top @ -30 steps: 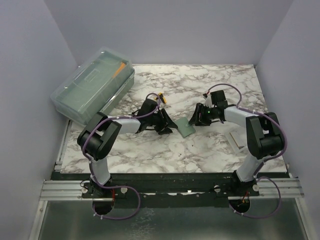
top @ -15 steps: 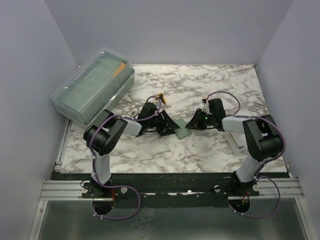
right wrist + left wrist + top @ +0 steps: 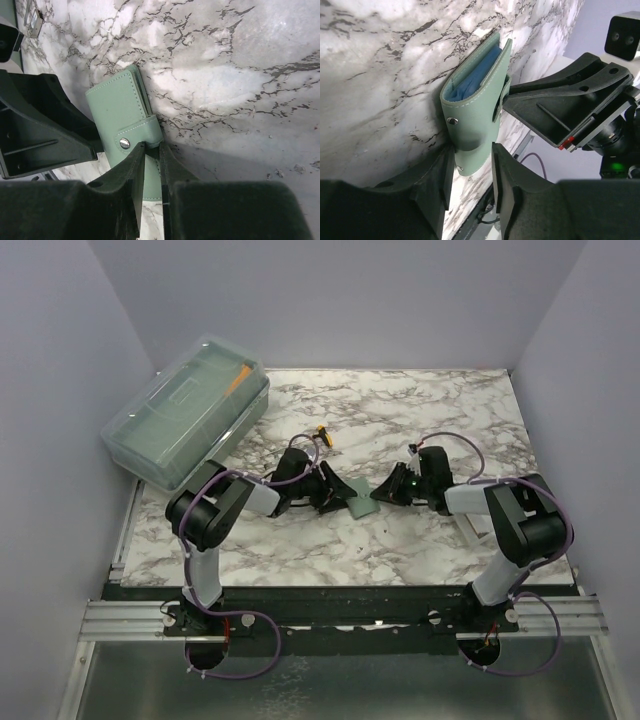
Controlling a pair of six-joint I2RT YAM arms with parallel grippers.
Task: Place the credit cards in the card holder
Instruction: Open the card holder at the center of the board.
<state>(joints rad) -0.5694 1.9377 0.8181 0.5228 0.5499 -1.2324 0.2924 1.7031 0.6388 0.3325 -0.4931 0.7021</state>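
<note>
The sage-green card holder (image 3: 360, 504) lies on the marble table between my two grippers. In the left wrist view (image 3: 475, 110) it is slightly open and bluish pockets show inside. My left gripper (image 3: 337, 500) is open around its strap end, with a finger on each side (image 3: 470, 155). My right gripper (image 3: 383, 492) is shut on the edge of the holder's cover just below the snap strap (image 3: 151, 150), with the holder (image 3: 112, 110) in front of it. No loose credit cards are in view.
A big translucent lidded box (image 3: 185, 410) sits at the back left, overhanging the table edge. A white shallow tray (image 3: 468, 522) lies at the right, partly under my right arm. The two grippers face each other closely.
Both grippers have come lower and closer together around the card holder. The right gripper has moved nearer and to the left, and the holder has shifted slightly left with it.
</note>
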